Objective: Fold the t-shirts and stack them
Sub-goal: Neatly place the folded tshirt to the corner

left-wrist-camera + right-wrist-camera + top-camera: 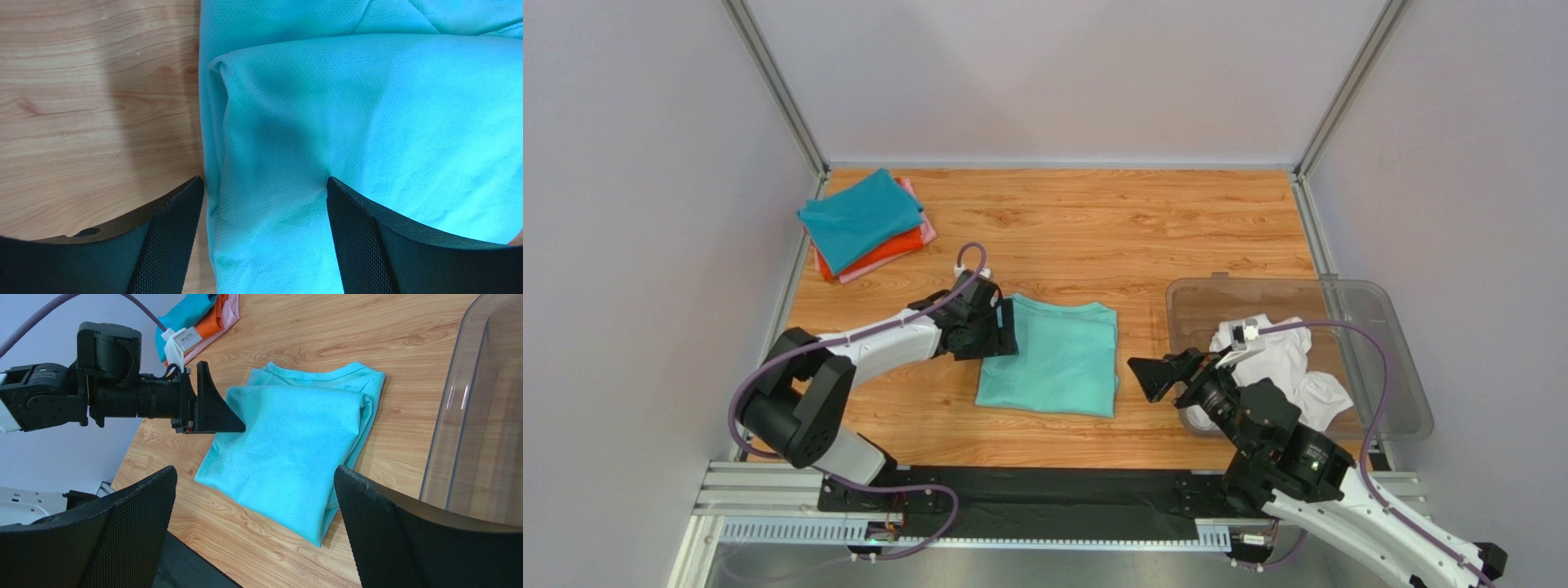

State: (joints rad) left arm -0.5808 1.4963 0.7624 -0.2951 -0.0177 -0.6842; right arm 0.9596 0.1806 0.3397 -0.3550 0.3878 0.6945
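Grey-walled booth, bare wood-grain tabletop (1112, 221). Far left, near the back corner: skewed stack of folded cotton t-shirts, with the teal-blue one (857, 218) on top and the edges of the orange-red (903, 245) and pink (918, 216) ones showing beneath.

Next along: left gripper (1004, 328), low over the wood, jaws spread across the left folded edge of the mint-green cotton t-shirt (1051, 358). Nothing pinched. Cloth humps up between the black mesh-faced fingers (166, 245). Mint-green shirt folded to a rough rectangle mid-table, collar toward the back, lying flat and well apart from the stack.

Right of that: right gripper (1158, 374), jaws wide and empty, near the shirt's right edge and apparently clear of it. Far right: clear plastic bin (1400, 368) holding a crumpled white t-shirt (1281, 355).

Likely trouble from here:
- Could catch only the top layer if closed on that hump, peeling the fold open on the lift.
- Could bunch or skid the whole shirt across the smooth wood if the fingers press sideways instead of under the edge.
- Could let the far half droop and unfold when carried by one edge, with no support on the right side.
- Could land crooked on an already uneven stack and slide off toward the wall.
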